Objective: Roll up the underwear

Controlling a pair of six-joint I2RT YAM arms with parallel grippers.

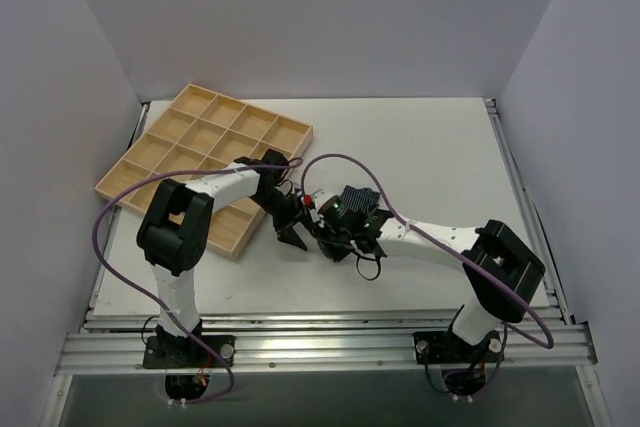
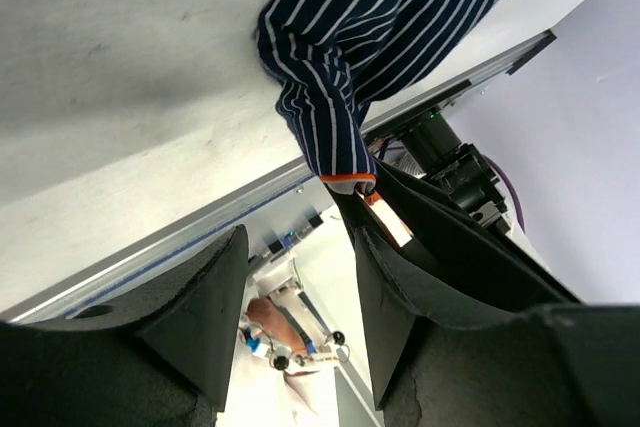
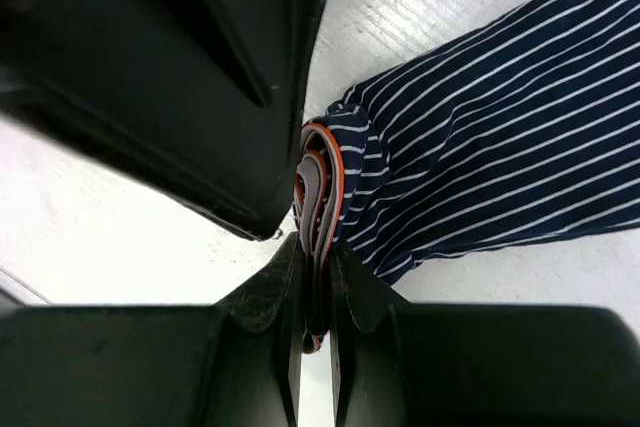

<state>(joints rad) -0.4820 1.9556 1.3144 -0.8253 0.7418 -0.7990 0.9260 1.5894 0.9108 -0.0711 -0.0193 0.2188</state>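
Underwear [image 3: 480, 127] off tray [image 1: 215, 105], R gripper [image 3: 318, 277] pinching.

Underwear [image 1: 358, 199] on table [image 1: 430, 147] ctr, tray [image 1: 250, 106] L-rear

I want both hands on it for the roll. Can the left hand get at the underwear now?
Probably yes. The left hand is open, close beside the underwear with nothing between them. But the right hand is shut on the nearest edge, so room there looks tight.
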